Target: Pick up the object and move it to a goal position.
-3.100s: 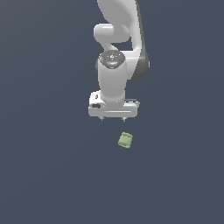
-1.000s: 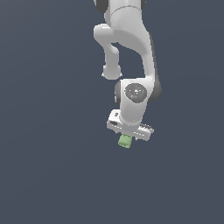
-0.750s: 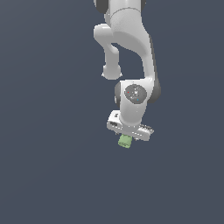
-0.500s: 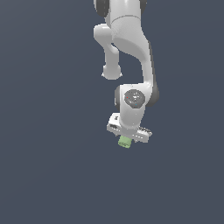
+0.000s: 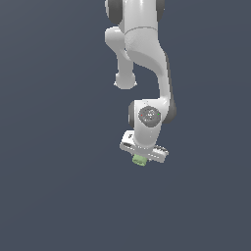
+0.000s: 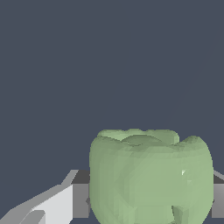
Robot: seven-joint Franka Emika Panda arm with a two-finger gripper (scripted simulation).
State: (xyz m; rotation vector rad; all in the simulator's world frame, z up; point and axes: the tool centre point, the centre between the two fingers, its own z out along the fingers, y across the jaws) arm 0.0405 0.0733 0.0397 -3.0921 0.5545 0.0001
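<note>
Green object point(image 5: 139, 160) sits btwn fingers of end effector point(image 5: 141, 158); grip closure unclear.

Exterior view: the Panda arm point(image 5: 142, 54) descends from the upper edge, its gripper point(image 5: 141, 156) at the lowest end, directly over the object point(image 5: 139, 160), which protrudes just beneath the gripper body. Wrist view: the object point(image 6: 151, 175) sits between the fingers point(image 6: 52, 203), one on either side, with the floor point(image 6: 87, 65) behind it.

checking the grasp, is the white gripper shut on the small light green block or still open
Cannot tell. The white gripper sits right over the small light green block; two fingers flank it, contact unseen.
</note>
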